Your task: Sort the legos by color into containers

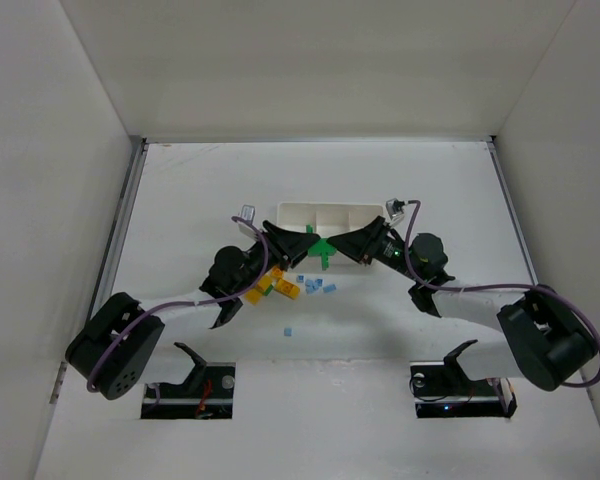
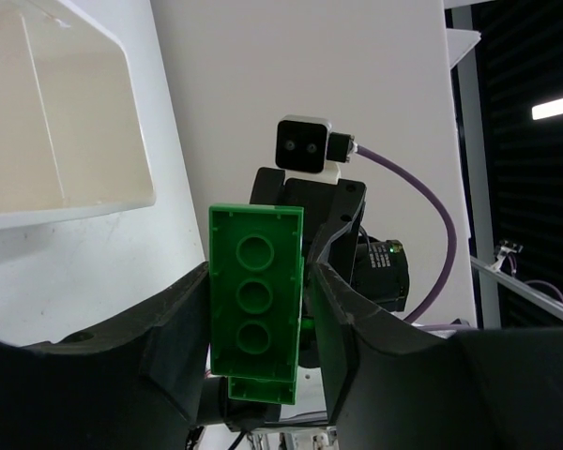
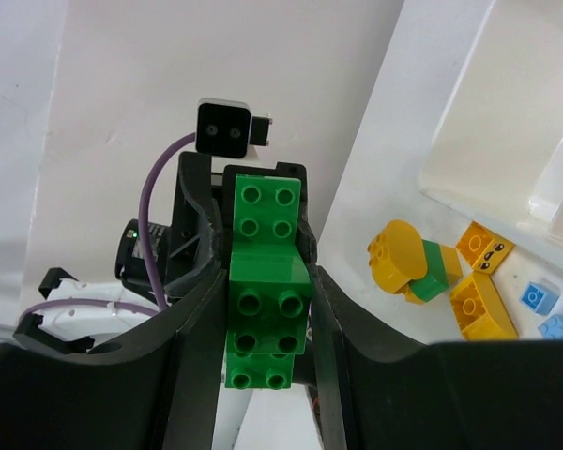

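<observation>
Top: L gripper [image 1: 298,244] & R gripper [image 1: 342,247] meet tip to tip just in front of white tray [image 1: 320,204], green lego stack [image 1: 322,251] between them; yellow legos [image 1: 277,287], blue legos [image 1: 316,287] loose nearer the bases. L wrist: fingers stand open around stack's hollow underside. R wrist: fingers press both its sides, prob. gripping.

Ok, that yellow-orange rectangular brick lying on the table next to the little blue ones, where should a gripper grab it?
Take the yellow-orange rectangular plastic brick across its two long flat sides, coming straight down from above. It seems to lie studs up on the white table, so those sides are plain and parallel, and the green-and-yellow cluster crowds one end.
</observation>
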